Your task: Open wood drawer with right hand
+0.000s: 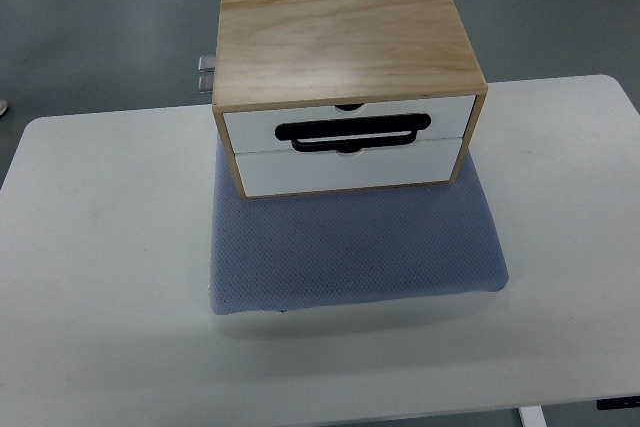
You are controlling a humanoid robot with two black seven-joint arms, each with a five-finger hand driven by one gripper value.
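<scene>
Wooden drawer box (345,42), white fronts, black handle (352,133).

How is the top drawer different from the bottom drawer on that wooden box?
The top drawer sits above the bottom drawer. The black handle lies mostly across the top drawer's front, reaching down to the seam; the bottom drawer's front is otherwise bare. The top drawer's small notch is at its upper edge under the wooden lid; the bottom drawer's notch is at the seam. Both have white fronts, look shut, and sit in the same wooden box.
</scene>
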